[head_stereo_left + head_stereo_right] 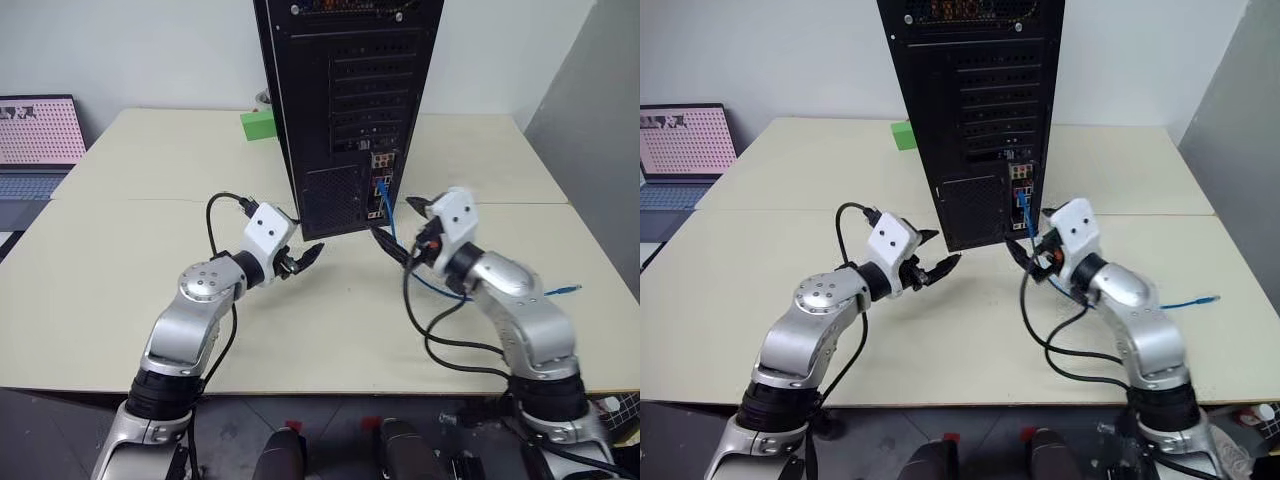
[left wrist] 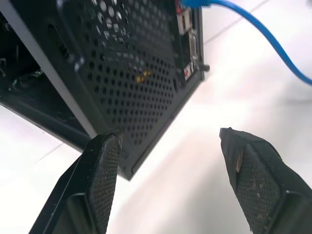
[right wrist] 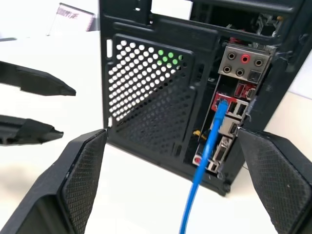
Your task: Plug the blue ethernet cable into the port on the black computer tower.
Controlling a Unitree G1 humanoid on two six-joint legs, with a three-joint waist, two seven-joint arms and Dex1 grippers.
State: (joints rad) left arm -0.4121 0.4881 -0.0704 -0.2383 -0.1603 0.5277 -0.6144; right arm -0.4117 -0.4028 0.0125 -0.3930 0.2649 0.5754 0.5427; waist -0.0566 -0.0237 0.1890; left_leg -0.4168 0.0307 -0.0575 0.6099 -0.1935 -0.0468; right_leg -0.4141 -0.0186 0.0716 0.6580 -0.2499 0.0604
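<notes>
The black computer tower (image 1: 345, 110) stands upright at the table's middle, its rear face toward me. One end of the blue ethernet cable (image 3: 209, 141) sits in the port (image 3: 223, 101) of the rear connector strip. From there the cable (image 1: 389, 222) hangs down and trails right across the table to its free plug (image 1: 571, 289). My right gripper (image 1: 402, 228) is open and empty, a short way back from the strip, with the cable running between its fingers (image 3: 83, 170) untouched. At the tower's lower left corner my left gripper (image 1: 303, 260) is open and empty, facing the vent grille (image 2: 131, 63).
A laptop (image 1: 38, 145) sits at the far left edge. A green block (image 1: 257, 124) lies behind the tower on its left. Black arm cables (image 1: 450, 335) loop on the table by my right arm. A grey wall (image 1: 600, 120) borders the right side.
</notes>
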